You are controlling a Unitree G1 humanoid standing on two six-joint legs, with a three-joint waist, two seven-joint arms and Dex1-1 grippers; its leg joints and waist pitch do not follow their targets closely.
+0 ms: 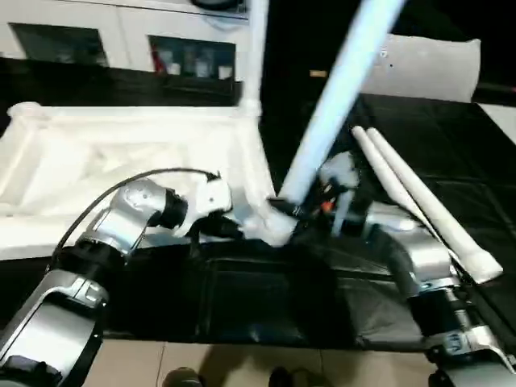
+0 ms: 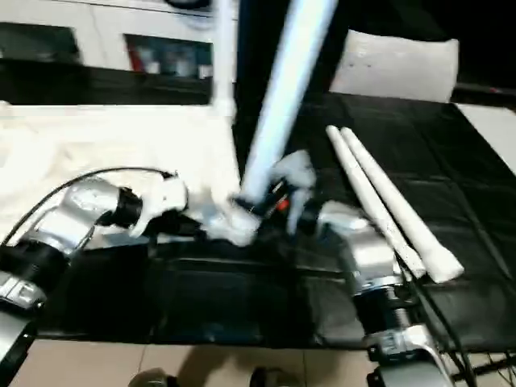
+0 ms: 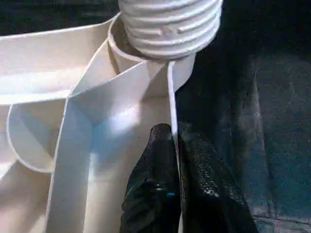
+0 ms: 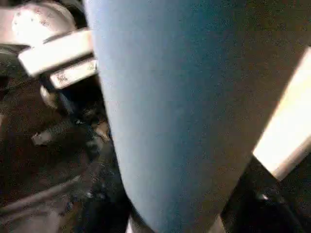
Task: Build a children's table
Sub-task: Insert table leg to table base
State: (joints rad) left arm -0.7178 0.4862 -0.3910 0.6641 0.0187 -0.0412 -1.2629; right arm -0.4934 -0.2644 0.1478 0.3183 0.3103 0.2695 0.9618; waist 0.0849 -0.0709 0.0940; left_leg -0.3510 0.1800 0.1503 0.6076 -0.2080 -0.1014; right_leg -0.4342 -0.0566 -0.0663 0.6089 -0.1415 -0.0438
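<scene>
My left pincer (image 3: pixel 173 145) is clamped on the thin side wall of the slab (image 1: pixel 121 161), one black finger (image 3: pixel 155 165) inside the rim, the other outside. The slab is the children's table's top, lying ribs-up on the dark tabletop (image 1: pixel 451 161), at ten o'clock from my arms. Right ahead of that pincer, at twelve o'clock in the left wrist view, the threaded end (image 3: pixel 170 26) of a leg sits at the mouth of the round corner socket (image 3: pixel 146 63).

That leg (image 1: pixel 334 97) leans from the slab's near right corner up toward one o'clock. My right pincer (image 1: pixel 318 205) is at its lower part, near the corner. Its jaws stand about half apart with the leg between them, so I take it as gripping the leg.

Another leg (image 1: pixel 256 48) stands upright in the far right corner of the slab.

Two spare legs (image 1: pixel 419 201) lie side by side on the dark tabletop at two o'clock, touching each other, running from the middle toward four o'clock, just beside my right forearm.

A white panel (image 1: pixel 419 68) rests at the far edge at one o'clock. A white cabinet (image 1: pixel 121 40) stands behind at eleven o'clock.
</scene>
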